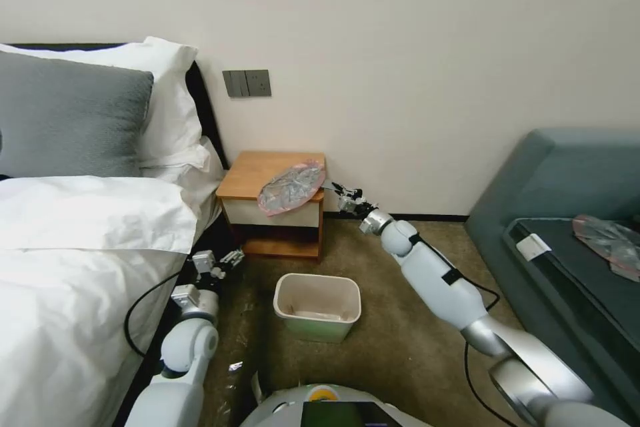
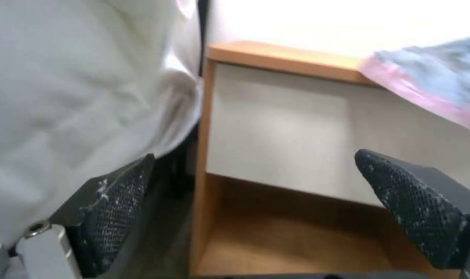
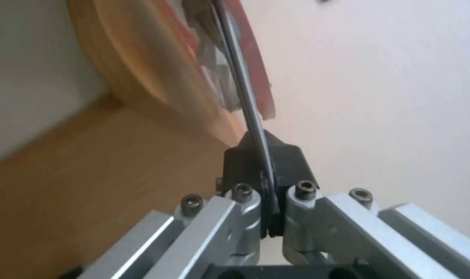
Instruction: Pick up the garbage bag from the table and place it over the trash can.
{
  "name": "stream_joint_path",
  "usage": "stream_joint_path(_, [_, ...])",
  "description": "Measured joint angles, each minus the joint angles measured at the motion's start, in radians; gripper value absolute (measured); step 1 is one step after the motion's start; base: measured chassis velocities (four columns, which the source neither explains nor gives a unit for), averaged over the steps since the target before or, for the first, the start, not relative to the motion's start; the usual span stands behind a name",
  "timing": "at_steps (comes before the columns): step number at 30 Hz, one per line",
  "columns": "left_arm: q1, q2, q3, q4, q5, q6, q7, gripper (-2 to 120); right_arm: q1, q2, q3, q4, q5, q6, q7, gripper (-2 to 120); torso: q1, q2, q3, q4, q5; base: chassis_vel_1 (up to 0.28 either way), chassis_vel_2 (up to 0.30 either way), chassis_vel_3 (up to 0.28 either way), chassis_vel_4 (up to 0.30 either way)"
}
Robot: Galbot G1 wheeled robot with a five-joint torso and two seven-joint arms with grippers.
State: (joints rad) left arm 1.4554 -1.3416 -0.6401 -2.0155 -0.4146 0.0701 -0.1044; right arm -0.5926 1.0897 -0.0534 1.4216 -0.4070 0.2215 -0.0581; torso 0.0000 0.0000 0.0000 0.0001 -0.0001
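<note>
The garbage bag (image 1: 291, 187), grey-clear film with a pink rim, lies on the right half of the wooden table (image 1: 250, 173) and droops over its front edge. My right gripper (image 1: 328, 187) reaches the bag's right edge from the side. In the right wrist view its fingers (image 3: 248, 100) are pressed together on a thin grey strip that sticks out from the bag. The trash can (image 1: 318, 303), cream inside and green outside, stands on the carpet in front of the table. My left gripper (image 1: 223, 259) hangs open low beside the bed, facing the table's white drawer front (image 2: 276, 131), with the bag (image 2: 426, 81) above.
The bed with its white duvet (image 1: 87, 247) and pillows lies close on the left. A grey-blue sofa (image 1: 567, 173) stands on the right with another pinkish clear bag (image 1: 607, 237) on its seat. Open carpet (image 1: 393, 340) surrounds the bin.
</note>
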Motion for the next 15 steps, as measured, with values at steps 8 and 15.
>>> stream_joint_path(8, [-0.021,0.0,-0.016,-0.011,-0.04,0.001,-0.012,99,-0.161,-0.047,0.055,0.237,0.053,-0.068,-0.009,0,0.0,0.0,0.0,0.0,0.0001,0.0,0.0,0.0,0.0])
stream_joint_path(15, [-0.022,0.0,-0.017,-0.018,-0.047,0.002,-0.017,99,-0.332,-0.074,0.102,0.361,0.038,-0.077,-0.021,0,0.0,0.0,0.0,-0.0001,0.0002,0.0,0.0,0.0,0.0])
